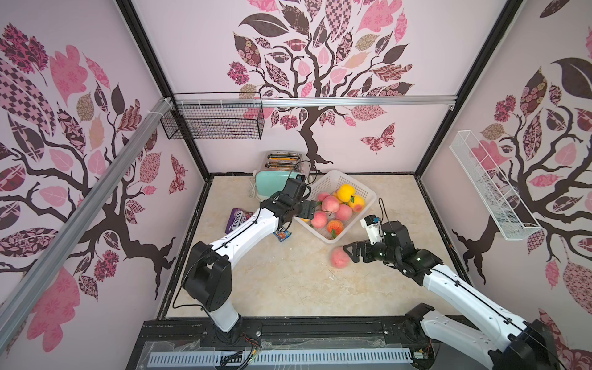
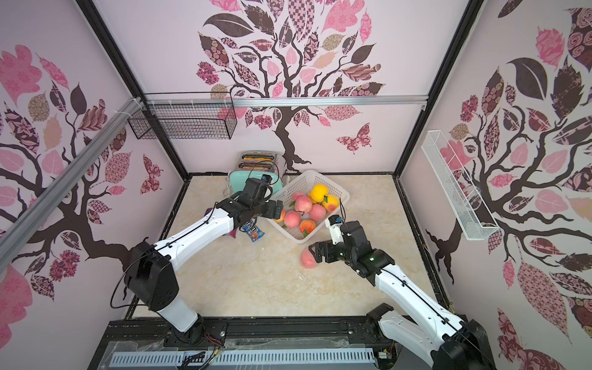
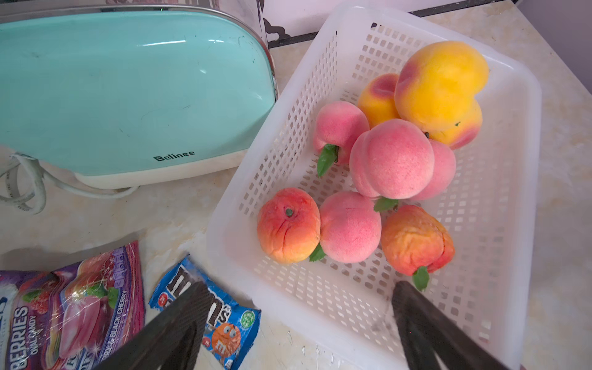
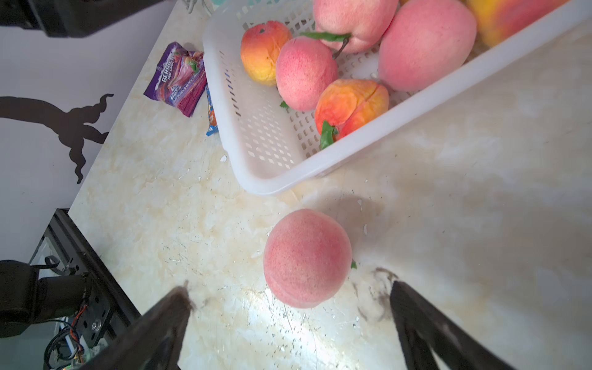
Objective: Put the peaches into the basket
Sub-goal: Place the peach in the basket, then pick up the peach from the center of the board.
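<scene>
Black fingers of the right gripper stand spread wide with nothing between them. One loose pink peach lies on the tabletop just ahead of the tips, and no contact shows.

Ten peaches appear in all. Nine sit in the white perforated basket: four pink, three yellow with red blush and two orange-red. The tenth is the loose one, just outside the basket's near corner.

Beside the basket are one mint Belinee toaster, one purple Fox's berry candy bag and one blue M&M's packet.

The tabletop is beige marble-patterned, and the surrounding walls are pale with tree decals. One black wire basket and one white wire shelf hang on them.

The left gripper hovers over the basket's edge nearest the M&M's packet, spread wide and empty.
</scene>
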`<state>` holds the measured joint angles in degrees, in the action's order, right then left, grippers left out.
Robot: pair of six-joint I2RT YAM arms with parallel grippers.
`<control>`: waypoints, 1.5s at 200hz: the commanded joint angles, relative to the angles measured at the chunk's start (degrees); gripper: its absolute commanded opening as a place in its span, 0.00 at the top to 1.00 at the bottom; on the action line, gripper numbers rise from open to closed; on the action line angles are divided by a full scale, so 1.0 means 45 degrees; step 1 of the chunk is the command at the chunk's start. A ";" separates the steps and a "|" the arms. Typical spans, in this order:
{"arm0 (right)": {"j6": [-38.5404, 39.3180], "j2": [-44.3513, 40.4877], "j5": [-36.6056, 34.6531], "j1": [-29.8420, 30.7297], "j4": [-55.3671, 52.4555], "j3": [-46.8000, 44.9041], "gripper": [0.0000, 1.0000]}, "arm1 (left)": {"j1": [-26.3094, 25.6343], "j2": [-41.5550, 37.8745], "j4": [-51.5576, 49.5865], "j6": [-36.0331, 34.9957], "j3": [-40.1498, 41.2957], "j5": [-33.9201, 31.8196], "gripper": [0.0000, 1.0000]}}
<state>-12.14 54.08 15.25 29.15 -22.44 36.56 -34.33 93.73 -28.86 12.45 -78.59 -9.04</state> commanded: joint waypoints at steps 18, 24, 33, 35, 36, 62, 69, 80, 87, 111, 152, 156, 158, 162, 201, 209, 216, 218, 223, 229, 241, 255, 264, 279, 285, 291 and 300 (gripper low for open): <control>-0.0768 -0.0405 -0.1008 0.1103 -0.0376 -0.0399 0.00 | -0.0897 -0.1816 -0.0576 0.0353 0.1446 -0.0576 0.06; -0.0842 -0.0398 -0.1203 0.1302 -0.0351 -0.0470 0.00 | -0.1024 -0.2108 -0.0678 0.0414 0.1657 -0.0581 0.06; -0.0972 -0.0377 -0.1548 0.1592 -0.0297 -0.0571 0.00 | -0.1242 -0.2568 -0.0853 0.0486 0.1952 -0.0606 0.05; -0.0998 -0.0363 -0.1629 0.1649 -0.0275 -0.0591 0.00 | -0.1279 -0.2675 -0.0881 0.0508 0.2004 -0.0608 0.05; -0.1015 -0.0351 -0.1659 0.1678 -0.0272 -0.0607 0.00 | -0.1298 -0.2729 -0.0896 0.0521 0.2038 -0.0628 0.05; -0.1444 -0.0169 -0.2150 0.2075 0.0055 -0.0879 0.00 | -0.1959 -0.4013 -0.1191 0.0889 0.2962 -0.0700 0.04; -0.1524 -0.0130 -0.2222 0.2076 0.0148 -0.0926 0.00 | -0.2113 -0.4335 -0.1221 0.0984 0.3216 -0.0741 0.04; -0.1627 -0.0052 -0.2310 0.2082 0.0277 -0.1003 0.00 | -0.2397 -0.4777 -0.1234 0.1033 0.3619 -0.0765 0.04; -0.1690 0.0000 -0.2335 0.2100 0.0350 -0.1032 0.00 | -0.2526 -0.5023 -0.1242 0.1109 0.3875 -0.0765 0.03; -0.1851 0.0253 -0.2604 0.2294 0.0598 -0.1077 0.00 | -0.2784 -0.5755 -0.1226 0.1460 0.4669 -0.0531 0.03; -0.1910 0.1084 -0.2840 0.2512 0.0957 -0.0925 0.00 | -0.3168 -0.6457 -0.0455 0.2107 0.6040 -0.0382 0.03; -0.1893 0.1182 -0.2851 0.2527 0.1004 -0.0907 0.00 | -0.3215 -0.6493 -0.0329 0.2181 0.6180 -0.0375 0.03; -0.1892 0.1223 -0.2858 0.2527 0.1031 -0.0900 0.00 | -0.3227 -0.6523 -0.0257 0.2201 0.6239 -0.0360 0.03; -0.1892 0.1329 -0.2876 0.2551 0.1051 -0.0869 0.00 | -0.3282 -0.6575 -0.0163 0.2246 0.6348 -0.0355 0.03; -0.1987 0.2286 -0.2926 0.2744 0.1510 -0.0682 0.00 | -0.3544 -0.6878 0.0269 0.2351 0.6885 -0.0433 0.03; -0.2004 0.2471 -0.3010 0.2840 0.1624 -0.0660 0.01 | -0.3551 -0.6935 0.0265 0.2346 0.6950 -0.0496 0.03; -0.2009 0.2619 -0.3088 0.2892 0.1692 -0.0633 0.00 | -0.3554 -0.7010 0.0320 0.2322 0.7002 -0.0521 0.03; -0.1999 0.2656 -0.3103 0.2911 0.1711 -0.0626 0.00 | -0.3546 -0.7028 0.0330 0.2329 0.7026 -0.0528 0.03; -0.2009 0.2759 -0.3160 0.2933 0.1733 -0.0595 0.00 | -0.3554 -0.7074 0.0373 0.2328 0.7085 -0.0531 0.03; -0.2004 0.2865 -0.3235 0.2949 0.1739 -0.0568 0.00 | -0.3544 -0.7146 0.0442 0.2331 0.7147 -0.0526 0.03; -0.2009 0.2978 -0.3376 0.2966 0.1796 -0.0535 0.01 | -0.3544 -0.7248 0.0567 0.2349 0.7300 -0.0496 0.03; -0.1970 0.3039 -0.3511 0.2965 0.1924 -0.0542 0.00 | -0.3544 -0.7348 0.0686 0.2371 0.7468 -0.0511 0.03; -0.1931 0.3136 -0.3580 0.2976 0.2028 -0.0516 0.00 | -0.3544 -0.7409 0.0758 0.2389 0.7567 -0.0548 0.03; -0.1931 0.3351 -0.3633 0.2957 0.2269 -0.0457 0.00 | -0.3544 -0.7519 0.0884 0.2372 0.7669 -0.0574 0.03; -0.1932 0.3468 -0.3651 0.2963 0.2352 -0.0430 0.01 | -0.3554 -0.7546 0.0934 0.2371 0.7685 -0.0577 0.03; -0.1931 0.3599 -0.3661 0.2975 0.2421 -0.0392 0.00 | -0.3545 -0.7572 0.0955 0.2352 0.7677 -0.0575 0.03; -0.1931 0.3813 -0.3656 0.2958 0.2521 -0.0314 0.00 | -0.3544 -0.7621 0.0974 0.2322 0.7677 -0.0579 0.03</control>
<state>-20.58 69.34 0.19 42.13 -13.61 32.32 -50.19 60.62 -26.28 22.72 -44.51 -11.35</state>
